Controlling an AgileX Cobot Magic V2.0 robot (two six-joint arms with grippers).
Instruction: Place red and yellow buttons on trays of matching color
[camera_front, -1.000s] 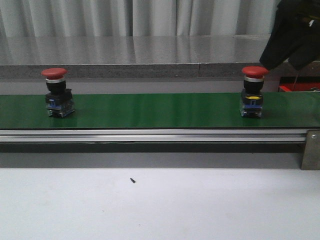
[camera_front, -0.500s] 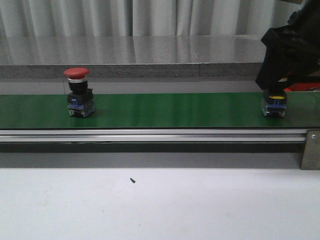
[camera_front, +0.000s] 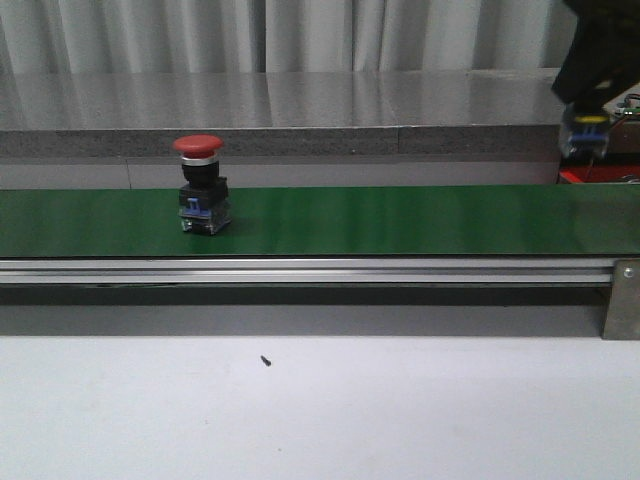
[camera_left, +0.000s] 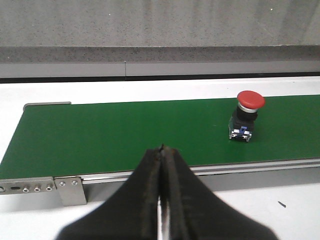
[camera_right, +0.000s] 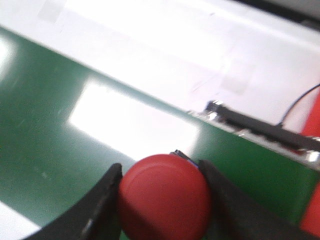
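Observation:
One red button (camera_front: 200, 185) with a black and blue base stands upright on the green belt (camera_front: 400, 220); it also shows in the left wrist view as the red button (camera_left: 246, 116). My left gripper (camera_left: 161, 149) is shut and empty, near the belt's front rail, well apart from that button. My right gripper (camera_right: 162, 195) is shut on a second red button (camera_right: 164, 197), its fingers (camera_right: 102, 200) against the cap. In the front view this held button (camera_front: 588, 140) hangs above the belt's far right end under the right gripper (camera_front: 588, 112). No yellow button shows.
A red edge (camera_front: 598, 176), possibly the red tray, lies behind the belt at the far right; the yellow tray is out of view. The belt's metal rail (camera_front: 300, 270) and end bracket (camera_front: 622, 298) run along the front. White tabletop (camera_front: 300, 410) lies nearer.
The belt carried the left red button to the right. My right gripper came down over the other red button, shut on it and lifted it up and right, off the belt.

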